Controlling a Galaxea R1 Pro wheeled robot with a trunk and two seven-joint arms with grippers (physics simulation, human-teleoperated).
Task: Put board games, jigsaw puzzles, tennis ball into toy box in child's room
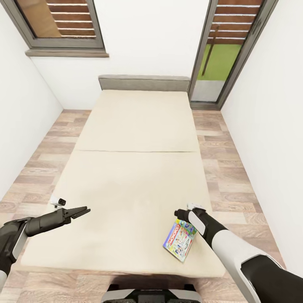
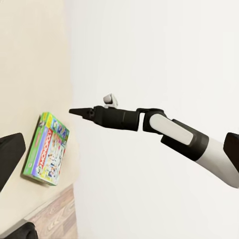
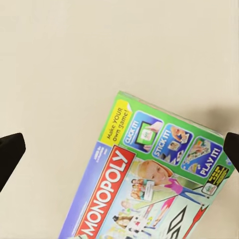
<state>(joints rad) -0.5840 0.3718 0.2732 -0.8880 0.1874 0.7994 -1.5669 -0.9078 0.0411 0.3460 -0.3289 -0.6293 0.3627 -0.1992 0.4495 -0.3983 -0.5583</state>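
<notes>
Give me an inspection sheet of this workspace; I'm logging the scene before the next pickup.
Surface: beige bed, mattress flat, grey headboard at the far end.
Job's things: one board game lying flat near the bed's near right corner; lid reads Monopoly.
Clutter: nothing seen.
Grippers: left claw shut, held over the bed's near left part; right claw above the board game, open, holding nothing.
Cables: nothing seen.
Surroundings: white walls, wood-plank floor, two dark-framed windows.
</notes>
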